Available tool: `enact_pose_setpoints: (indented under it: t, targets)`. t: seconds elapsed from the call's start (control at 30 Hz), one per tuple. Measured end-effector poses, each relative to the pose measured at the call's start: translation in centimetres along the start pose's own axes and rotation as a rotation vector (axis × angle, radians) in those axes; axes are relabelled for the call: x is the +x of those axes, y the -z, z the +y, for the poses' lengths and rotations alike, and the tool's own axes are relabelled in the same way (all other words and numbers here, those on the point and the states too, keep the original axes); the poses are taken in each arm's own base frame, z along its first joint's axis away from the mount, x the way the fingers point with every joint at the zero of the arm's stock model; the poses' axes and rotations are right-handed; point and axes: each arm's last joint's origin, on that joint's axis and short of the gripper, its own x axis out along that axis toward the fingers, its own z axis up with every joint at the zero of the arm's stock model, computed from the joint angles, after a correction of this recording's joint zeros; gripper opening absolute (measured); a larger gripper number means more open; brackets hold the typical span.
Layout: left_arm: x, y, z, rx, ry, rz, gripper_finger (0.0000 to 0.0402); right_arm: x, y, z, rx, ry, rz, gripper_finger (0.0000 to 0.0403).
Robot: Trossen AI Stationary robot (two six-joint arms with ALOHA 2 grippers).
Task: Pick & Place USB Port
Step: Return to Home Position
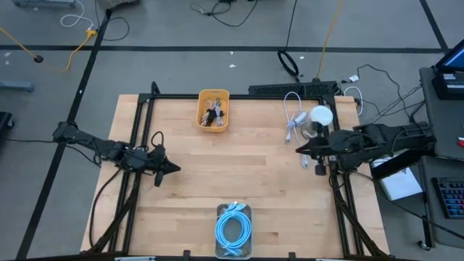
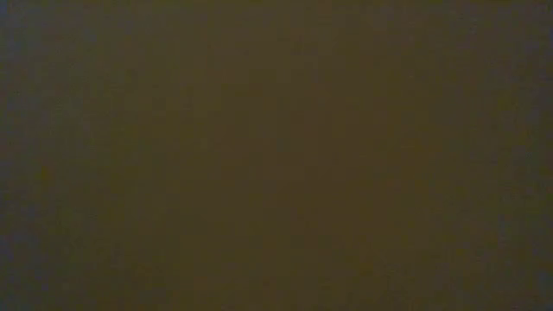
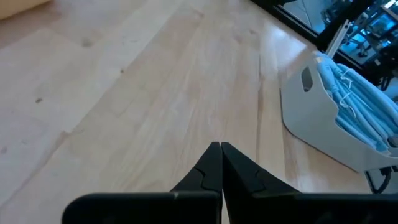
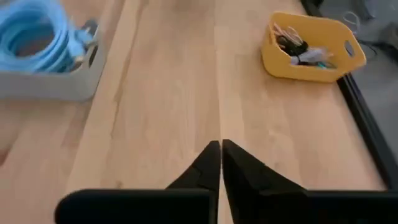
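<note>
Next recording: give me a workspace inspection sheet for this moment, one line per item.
Surface: wooden table, bare across its middle.
Job's things: gray bin midway along one long edge holds a coiled blue cable; yellow bin at the opposite edge holds small mixed parts.
Clutter: white cable and white round object lie loose beside the right arm.
Grippers: left gripper shut, empty, over the table's left side; right gripper shut, empty, over the right side.
Cables: floor cables beyond the yellow bin's edge.
Surroundings: keyboard right of the table; low view, nothing seen.
</note>
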Motion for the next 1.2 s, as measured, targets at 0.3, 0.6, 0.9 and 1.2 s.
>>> enact_pose_setpoints:
  t: [0.3, 0.6, 0.9, 1.2]
  targets:
    - [0.0, 0.0, 0.0, -0.03, -0.001, 0.0, 0.0, -1.5, 7.1, -0.4, 0.252, -0.04, -0.233, 0.0001]
    - [0.0, -0.1, 0.1, -0.01, -0.023, -0.017, 0.0001, -4.3, 8.1, -0.8, 0.289, -0.109, -0.395, 0.0]
    - [0.1, -0.3, 0.4, -0.024, -0.047, -0.032, 0.0001, -0.3, 8.6, 0.3, 0.294, -0.199, -0.696, 0.0]
    - [0.1, -0.4, 0.4, -0.034, -0.02, -0.008, 0.0001, 5.5, 11.9, 1.7, 0.337, -0.226, -0.882, 0.0]
